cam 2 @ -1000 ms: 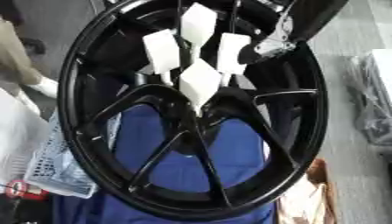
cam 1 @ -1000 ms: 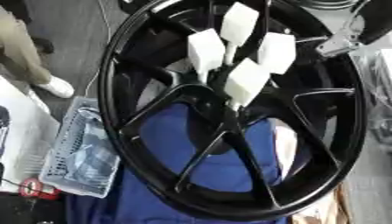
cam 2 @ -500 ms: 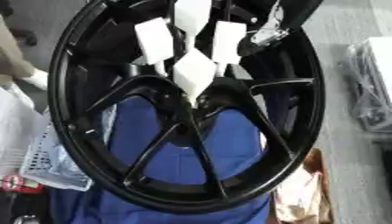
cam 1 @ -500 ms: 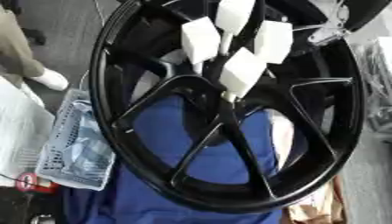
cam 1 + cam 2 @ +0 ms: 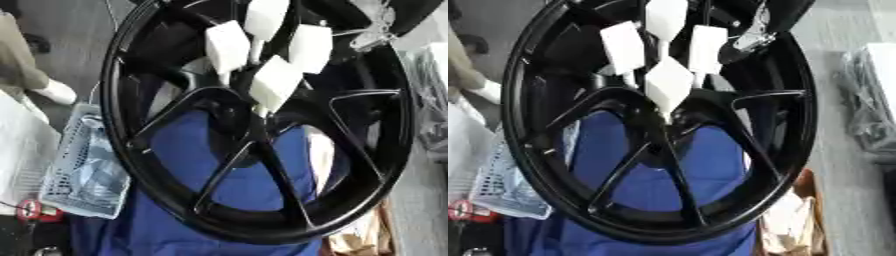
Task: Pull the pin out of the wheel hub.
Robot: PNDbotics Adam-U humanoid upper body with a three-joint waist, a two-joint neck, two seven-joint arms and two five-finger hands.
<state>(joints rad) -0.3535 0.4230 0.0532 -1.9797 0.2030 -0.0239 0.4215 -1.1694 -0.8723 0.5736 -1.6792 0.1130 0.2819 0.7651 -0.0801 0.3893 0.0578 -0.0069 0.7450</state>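
A big black wheel hub (image 5: 118, 125) stands tilted and fills both views, its spokes meeting near the middle (image 5: 258, 145). Several pins with white block heads stick out of the hub's centre: the nearest one (image 5: 276, 82), one to its left (image 5: 227, 46), one to its right (image 5: 311, 47) and one at the top (image 5: 265, 17). My right hand (image 5: 754, 32), black with a silver part, comes in from the upper right and lies just right of the white heads, against the rim. Its grip is hidden. The left hand does not show.
A blue cloth (image 5: 236, 190) lies under the wheel. At the lower left are a grey mesh basket (image 5: 83, 175) and a small red thing (image 5: 35, 210). A brown box (image 5: 794, 225) sits at the lower right, and plastic-wrapped goods (image 5: 872, 100) at the right edge.
The whole picture has shifted, so the camera has moved; the wheel now shows larger and higher. The white-headed pins keep their places in the hub, and the right hand stays beside them.
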